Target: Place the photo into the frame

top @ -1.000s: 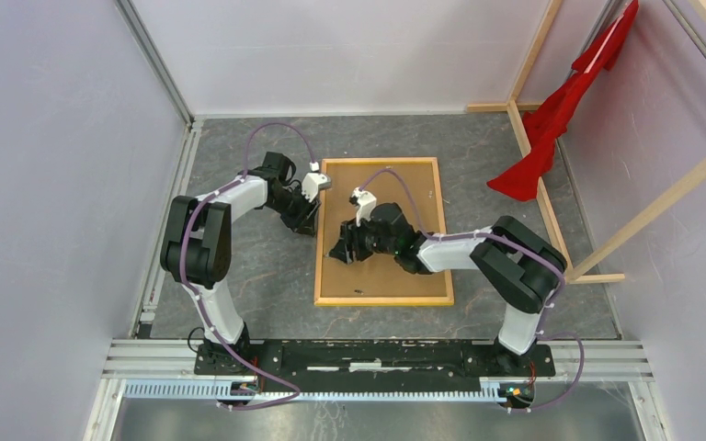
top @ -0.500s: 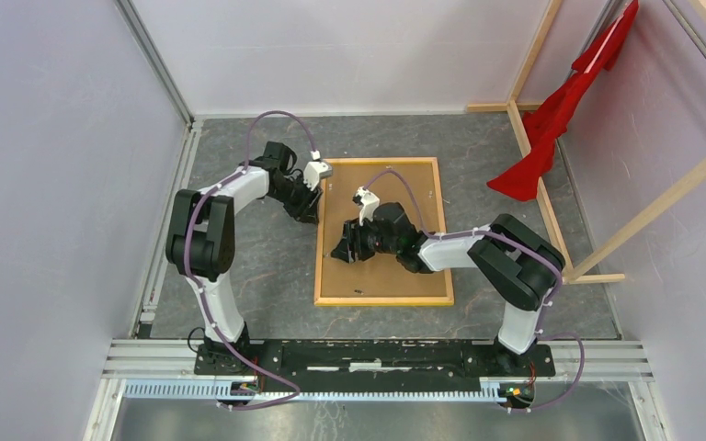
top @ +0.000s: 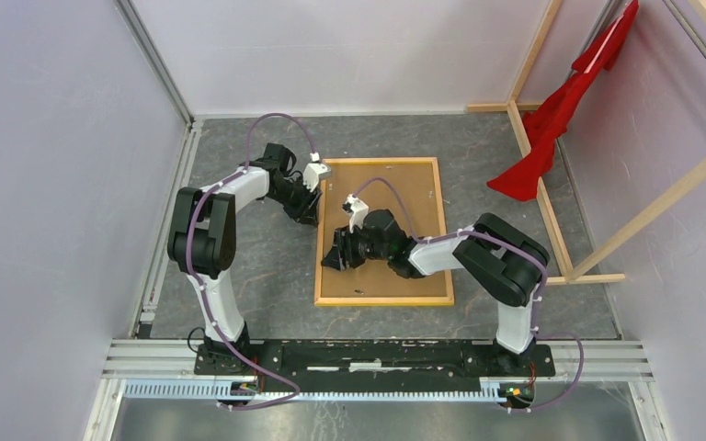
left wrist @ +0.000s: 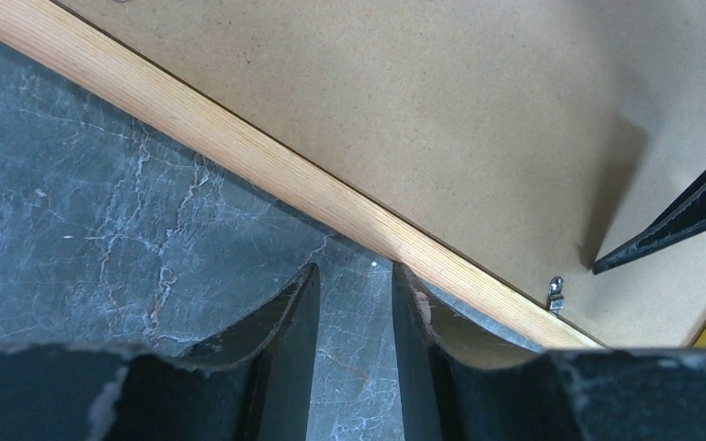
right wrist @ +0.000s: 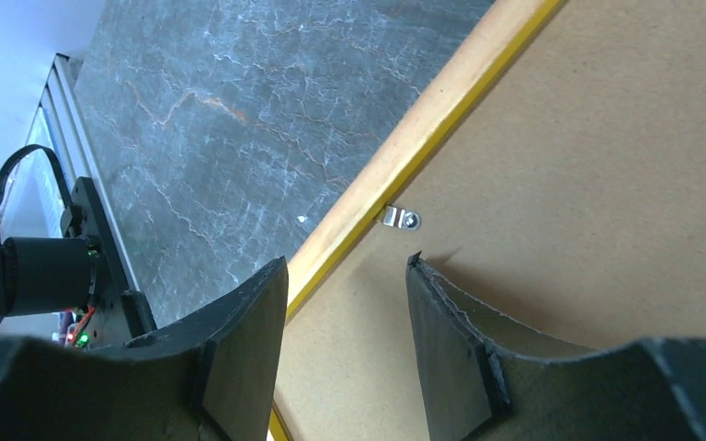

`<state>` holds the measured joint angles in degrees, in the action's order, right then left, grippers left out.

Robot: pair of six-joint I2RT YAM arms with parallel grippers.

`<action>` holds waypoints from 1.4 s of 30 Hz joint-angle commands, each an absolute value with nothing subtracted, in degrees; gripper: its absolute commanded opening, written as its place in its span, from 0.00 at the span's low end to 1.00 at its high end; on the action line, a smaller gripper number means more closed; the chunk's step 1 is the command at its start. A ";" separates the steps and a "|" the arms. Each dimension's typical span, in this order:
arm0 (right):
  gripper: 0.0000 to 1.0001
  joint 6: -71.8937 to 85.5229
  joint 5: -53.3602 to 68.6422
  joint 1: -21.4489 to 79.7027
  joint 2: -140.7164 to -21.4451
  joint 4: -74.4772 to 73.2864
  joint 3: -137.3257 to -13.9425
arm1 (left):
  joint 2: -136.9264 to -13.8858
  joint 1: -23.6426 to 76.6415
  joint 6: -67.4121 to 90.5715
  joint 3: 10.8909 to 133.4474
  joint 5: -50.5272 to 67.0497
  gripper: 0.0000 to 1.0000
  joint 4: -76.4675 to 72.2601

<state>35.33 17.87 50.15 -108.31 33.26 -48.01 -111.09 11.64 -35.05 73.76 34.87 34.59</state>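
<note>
**Figure: securing the back of the frame, seen from above and from both wrists.**

The grey veined counter (top: 267, 276) is carrying everything. At its far right, bare wooden beams (top: 535, 156) are standing with a red cloth (top: 552, 119) hanging from them, well apart from the work.

The frame (top: 386, 300) is lying face down in the middle of the counter, with its pale wood back facing up and a yellow edge showing along the rail in the right wrist view. A brown backing board (top: 418, 197) is filling its opening. The photo is not showing in any view, and whether it is lying beneath the board cannot be told.

The left gripper (left wrist: 354, 271) is hovering over bare counter just beside the outer edge of the frame's left rail, near the middle of its length. Its jaws are slightly parted and are grasping nothing. The right gripper (right wrist: 347, 262) is hanging over the board close to the same rail, with its jaws released wider and nothing between them.

A small metal clip (right wrist: 401, 218) is sitting on the rail's inner edge, just ahead of the right gripper.

The step in hand is probably the fastening of the board. The next move is likely calling for one right fingertip to reach the clip and turn it over the board, while the left gripper is steadying the rail from outside.
</note>
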 commanded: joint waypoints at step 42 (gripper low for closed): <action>0.59 35.86 24.46 41.46 -105.40 37.55 -52.28 | -112.91 6.59 -26.48 80.46 43.37 0.47 33.71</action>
<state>37.01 21.21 47.48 -111.07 34.92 -51.68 -111.39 9.91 -32.69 75.33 36.86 35.22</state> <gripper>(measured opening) 0.578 0.464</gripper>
